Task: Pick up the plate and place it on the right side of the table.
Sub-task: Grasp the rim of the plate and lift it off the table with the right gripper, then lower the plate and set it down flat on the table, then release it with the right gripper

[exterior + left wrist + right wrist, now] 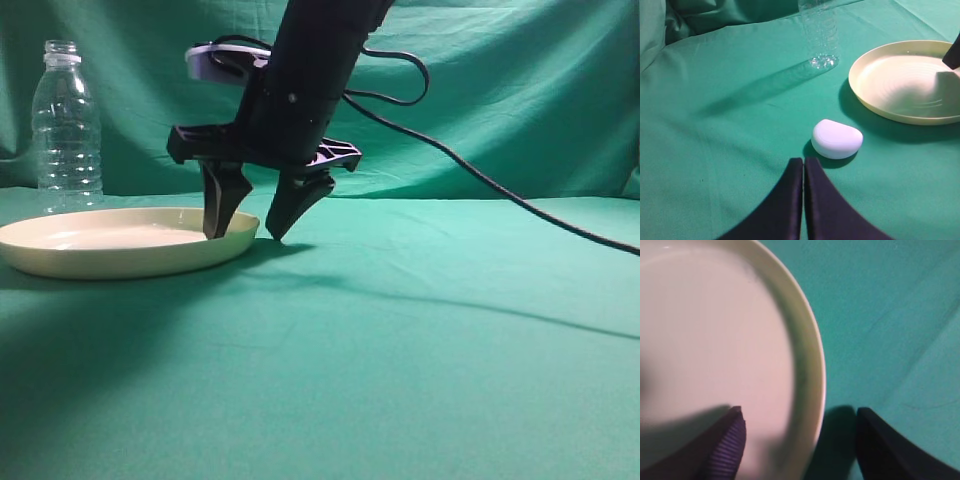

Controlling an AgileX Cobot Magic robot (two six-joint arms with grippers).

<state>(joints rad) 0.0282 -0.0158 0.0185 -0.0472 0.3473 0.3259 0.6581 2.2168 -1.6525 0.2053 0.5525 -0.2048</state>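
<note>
The cream-yellow plate [110, 245] lies on the teal table [400, 350] at the left. It also shows in the left wrist view [905, 80] and the right wrist view [715, 340]. My right gripper [247, 230] is open and straddles the plate's right rim: one finger inside the plate, the other outside on the cloth. In the right wrist view the rim passes between the gripper's [799, 415] two fingers. My left gripper [803, 162] is shut and empty, away from the plate, above the cloth.
A clear ribbed plastic bottle [66, 125] stands behind the plate at the far left. A small white rounded object [837, 138] lies on the cloth just ahead of my left gripper. A black cable [500, 190] trails off to the right.
</note>
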